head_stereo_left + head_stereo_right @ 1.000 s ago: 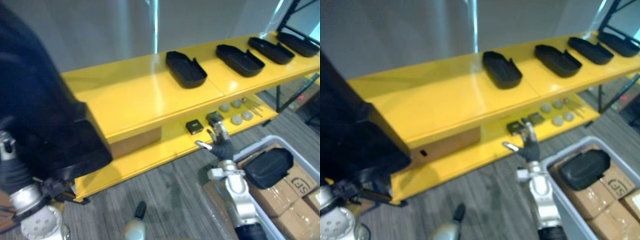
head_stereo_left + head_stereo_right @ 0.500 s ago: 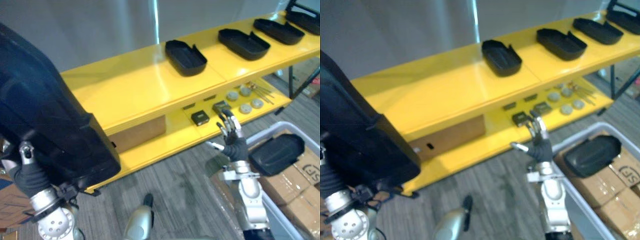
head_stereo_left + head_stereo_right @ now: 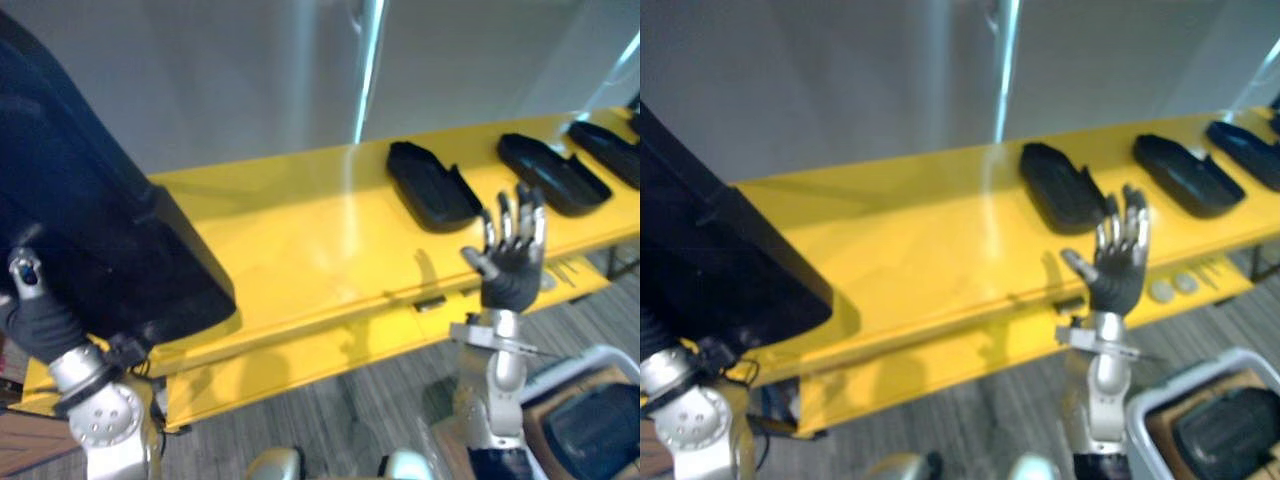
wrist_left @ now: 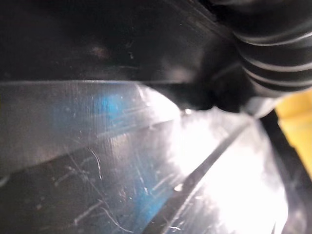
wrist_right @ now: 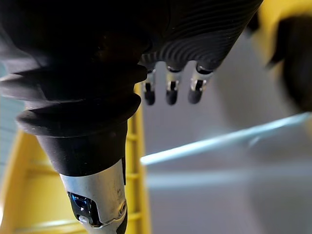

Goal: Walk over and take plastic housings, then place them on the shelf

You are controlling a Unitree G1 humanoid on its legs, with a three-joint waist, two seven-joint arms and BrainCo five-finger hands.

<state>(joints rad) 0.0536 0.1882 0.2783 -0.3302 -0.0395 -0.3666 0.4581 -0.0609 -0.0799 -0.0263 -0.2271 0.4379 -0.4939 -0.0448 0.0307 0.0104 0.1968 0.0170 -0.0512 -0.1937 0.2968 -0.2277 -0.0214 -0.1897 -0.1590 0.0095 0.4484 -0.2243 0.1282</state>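
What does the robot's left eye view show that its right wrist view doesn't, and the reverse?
Left eye view: a large black housing held up on the robot's left, more housings lying along the yellow shelf, and a pale bin. Right wrist view: nothing new, just a close look along the right hand to its fingertips. Shared: that open hand, the shelf, the grey wall.

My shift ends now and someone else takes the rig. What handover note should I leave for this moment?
Left hand at the carried housing, by the yellow shelf's left end; hold unclear.
Right hand open, empty, raised before the shelf's front edge.
Done: a row of housings lies on the shelf.
Left: set the carried housing down; another housing waits in the grey bin.
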